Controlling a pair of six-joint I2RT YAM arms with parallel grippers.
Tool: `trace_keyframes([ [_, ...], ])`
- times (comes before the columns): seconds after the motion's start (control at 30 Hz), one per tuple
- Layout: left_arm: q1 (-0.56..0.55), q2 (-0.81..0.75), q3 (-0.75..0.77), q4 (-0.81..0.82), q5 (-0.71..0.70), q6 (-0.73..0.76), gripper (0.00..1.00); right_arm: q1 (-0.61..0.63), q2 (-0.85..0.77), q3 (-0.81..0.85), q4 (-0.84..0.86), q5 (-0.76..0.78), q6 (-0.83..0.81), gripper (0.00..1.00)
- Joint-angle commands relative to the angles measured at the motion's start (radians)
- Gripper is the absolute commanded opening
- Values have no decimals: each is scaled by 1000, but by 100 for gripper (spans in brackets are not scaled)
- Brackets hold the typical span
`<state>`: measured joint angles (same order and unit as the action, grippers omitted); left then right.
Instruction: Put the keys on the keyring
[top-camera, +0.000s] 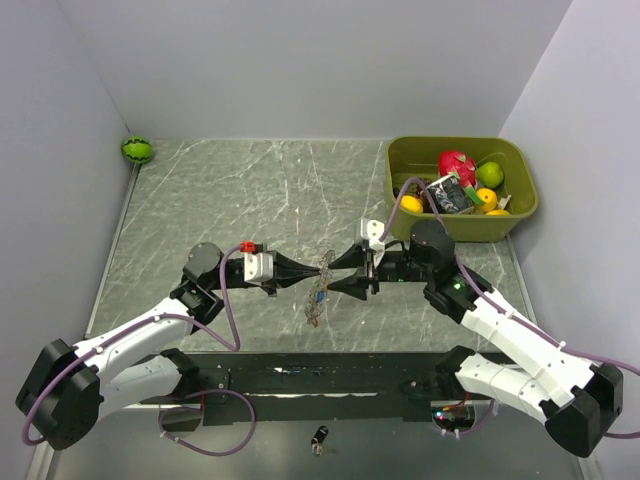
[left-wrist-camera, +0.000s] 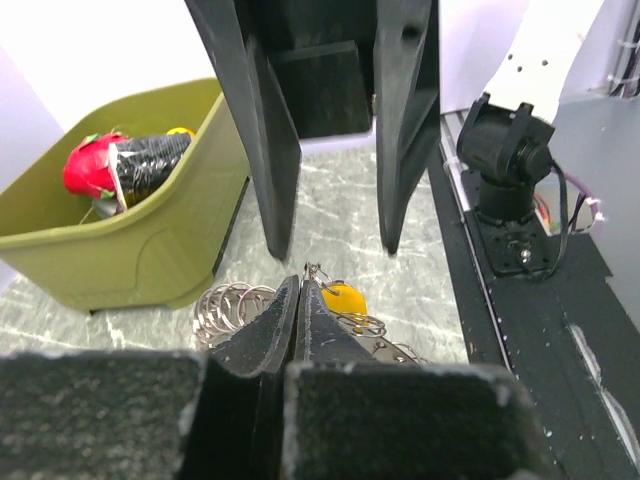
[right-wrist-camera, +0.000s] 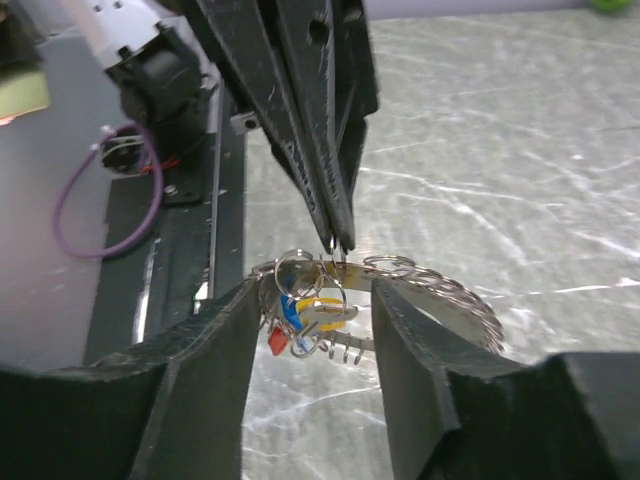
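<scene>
The keyring (right-wrist-camera: 440, 295), a grey metal band strung with small split rings, hangs above the table. My left gripper (right-wrist-camera: 340, 243) reaches in from the side and is shut on a small ring at its top. In the left wrist view the left gripper (left-wrist-camera: 300, 285) has its jaws pressed together on that ring. The keys (right-wrist-camera: 305, 318), with blue, red and yellow heads, dangle in a bunch from the band. My right gripper (right-wrist-camera: 312, 300) stands open with the bunch between its fingers. From above, the two grippers meet tip to tip, the left gripper (top-camera: 321, 266) facing the right gripper (top-camera: 330, 274), with the keyring (top-camera: 316, 300) below them.
A green bin (top-camera: 520, 215) of toy fruit stands at the back right. A small watermelon ball (top-camera: 137, 150) lies in the far left corner. A black fob (top-camera: 319, 437) lies at the near edge, in front of the black base strip (top-camera: 300, 375).
</scene>
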<state>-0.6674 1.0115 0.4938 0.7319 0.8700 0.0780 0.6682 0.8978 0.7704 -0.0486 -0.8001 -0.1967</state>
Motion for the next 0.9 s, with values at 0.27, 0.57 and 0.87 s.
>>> trace_keyframes([
  [0.27,-4,-21,8,144,50,-47,1,4,21,29,121,-34,89,42],
  [0.57,-4,-16,14,142,58,-50,1,2,65,46,127,-25,129,19],
  [0.87,-4,-19,19,129,60,-52,1,4,84,58,115,-2,125,0],
])
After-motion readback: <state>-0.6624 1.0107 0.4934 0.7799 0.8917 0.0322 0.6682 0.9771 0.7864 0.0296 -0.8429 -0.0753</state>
